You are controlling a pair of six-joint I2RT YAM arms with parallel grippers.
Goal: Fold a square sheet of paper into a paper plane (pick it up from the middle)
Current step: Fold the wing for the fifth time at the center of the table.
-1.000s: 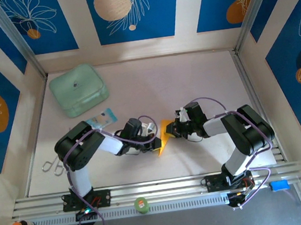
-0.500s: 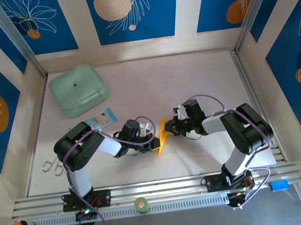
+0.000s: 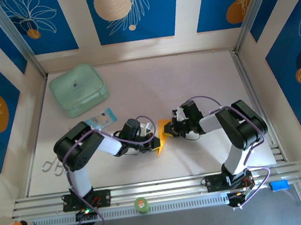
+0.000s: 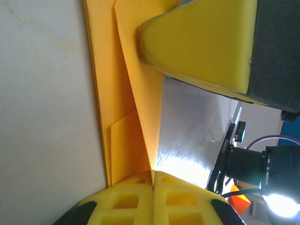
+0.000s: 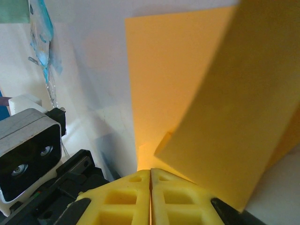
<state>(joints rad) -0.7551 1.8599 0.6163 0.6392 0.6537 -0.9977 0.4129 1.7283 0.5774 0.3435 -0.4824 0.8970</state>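
The right arm's elbow sits a touch further left than a second ago, and the right hand has crept a little closer to the left hand. The purple cable loop above the right arm lies flatter. The left arm has hardly moved.

The sheet of paper is in the same spot, between the two hands, low over the near middle of the tabletop. It is already partly folded.

From each wrist camera, that hand's yellow pads meet edge to edge, with a point of the paper running into the seam. Both hands are clamped on the sheet.

From above, the two hands cover most of the paper and it shows as a narrow orange sliver, so I cannot make out its full outline. In the left wrist view a blurred yellow finger of the right hand overlaps its upper part. In the right wrist view a large flap is out of focus and cut off at the right edge.

The blue-and-white packet and the mint-green box lie close together, on the left.
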